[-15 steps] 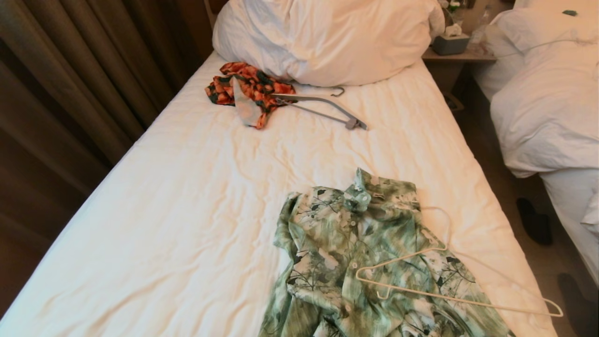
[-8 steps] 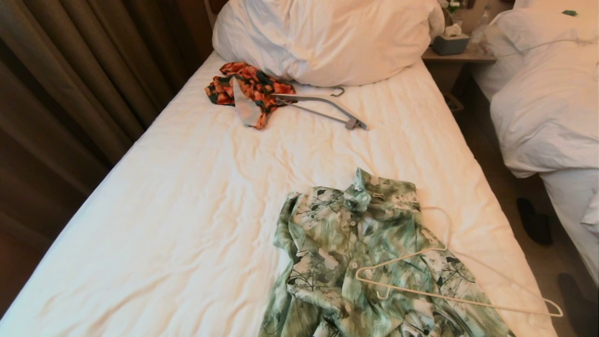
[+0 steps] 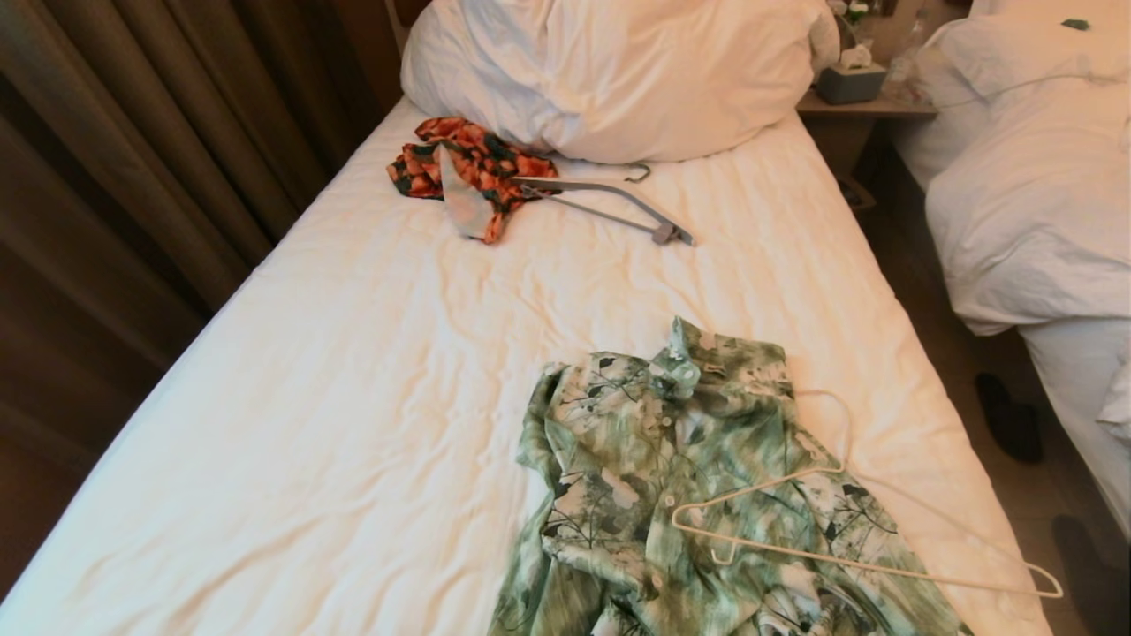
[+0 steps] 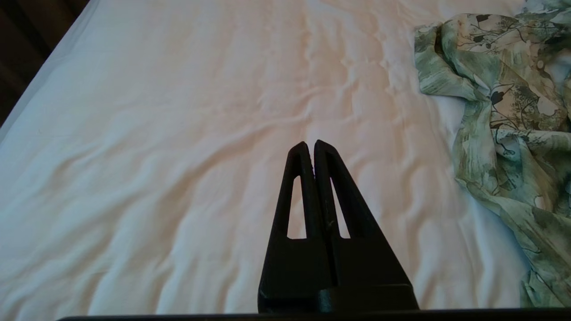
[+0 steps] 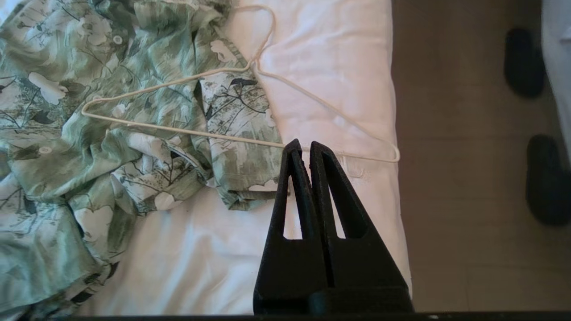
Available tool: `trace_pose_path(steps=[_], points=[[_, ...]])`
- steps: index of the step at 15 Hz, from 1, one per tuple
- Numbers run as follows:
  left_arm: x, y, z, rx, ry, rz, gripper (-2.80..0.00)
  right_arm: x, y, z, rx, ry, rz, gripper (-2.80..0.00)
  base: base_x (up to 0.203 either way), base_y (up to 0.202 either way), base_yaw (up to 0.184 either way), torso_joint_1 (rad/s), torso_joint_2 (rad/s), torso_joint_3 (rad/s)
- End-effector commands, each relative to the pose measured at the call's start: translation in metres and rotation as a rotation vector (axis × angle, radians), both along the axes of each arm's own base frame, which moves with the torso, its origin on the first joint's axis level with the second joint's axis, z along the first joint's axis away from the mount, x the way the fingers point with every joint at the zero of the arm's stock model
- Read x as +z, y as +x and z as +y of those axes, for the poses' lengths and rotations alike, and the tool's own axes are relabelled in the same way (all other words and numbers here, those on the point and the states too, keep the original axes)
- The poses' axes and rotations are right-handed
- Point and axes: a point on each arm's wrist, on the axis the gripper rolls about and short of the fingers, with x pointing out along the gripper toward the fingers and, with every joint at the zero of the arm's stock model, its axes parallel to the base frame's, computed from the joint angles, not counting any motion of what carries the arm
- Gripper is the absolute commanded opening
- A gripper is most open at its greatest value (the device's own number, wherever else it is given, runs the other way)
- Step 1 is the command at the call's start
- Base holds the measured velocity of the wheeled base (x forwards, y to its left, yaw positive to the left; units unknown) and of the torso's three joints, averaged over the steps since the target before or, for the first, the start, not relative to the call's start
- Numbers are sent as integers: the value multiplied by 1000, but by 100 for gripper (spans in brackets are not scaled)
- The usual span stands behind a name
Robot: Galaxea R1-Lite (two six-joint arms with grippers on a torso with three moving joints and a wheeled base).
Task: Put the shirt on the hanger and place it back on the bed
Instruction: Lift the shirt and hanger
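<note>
The green-and-white leaf-print shirt (image 3: 671, 477) lies rumpled, collar toward the pillow, on the near right part of the bed (image 3: 353, 397). The thin cream hanger (image 3: 822, 548) rests loose across the shirt's right side, its hook (image 3: 839, 424) on the sheet and one end near the bed's right edge. Neither gripper shows in the head view. My left gripper (image 4: 311, 145) is shut and empty above bare sheet, with the shirt (image 4: 504, 111) off to its side. My right gripper (image 5: 302, 145) is shut and empty, raised over the hanger's lower bar (image 5: 187, 131) beside the shirt (image 5: 111, 111).
An orange-and-dark-green garment (image 3: 473, 168) and a thick grey hanger (image 3: 618, 208) lie near the big white pillow (image 3: 618, 71). A second bed with a duvet (image 3: 1034, 194) stands to the right across a floor gap with dark slippers (image 3: 1007, 415). Brown curtains (image 3: 132, 159) hang to the left.
</note>
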Motion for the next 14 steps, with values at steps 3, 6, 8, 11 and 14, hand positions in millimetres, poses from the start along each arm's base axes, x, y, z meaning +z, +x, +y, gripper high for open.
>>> trace_pose_path(steps=[3, 6, 8, 11, 14], points=[[0, 0, 0, 0, 0, 0, -280, 24, 65, 1, 26, 32, 270, -280, 0, 0, 0, 0, 0, 0], [0, 0, 0, 0, 0, 0, -280, 36, 116, 0, 72, 71, 386, -280, 0, 0, 0, 0, 0, 0], [0, 0, 0, 0, 0, 0, -280, 35, 152, -9, 101, 114, 470, -280, 0, 0, 0, 0, 0, 0], [0, 0, 0, 0, 0, 0, -280, 21, 201, -41, 156, 202, 626, -280, 0, 0, 0, 0, 0, 0], [0, 0, 0, 0, 0, 0, -280, -5, 235, -78, 302, 286, 760, -280, 0, 0, 0, 0, 0, 0]])
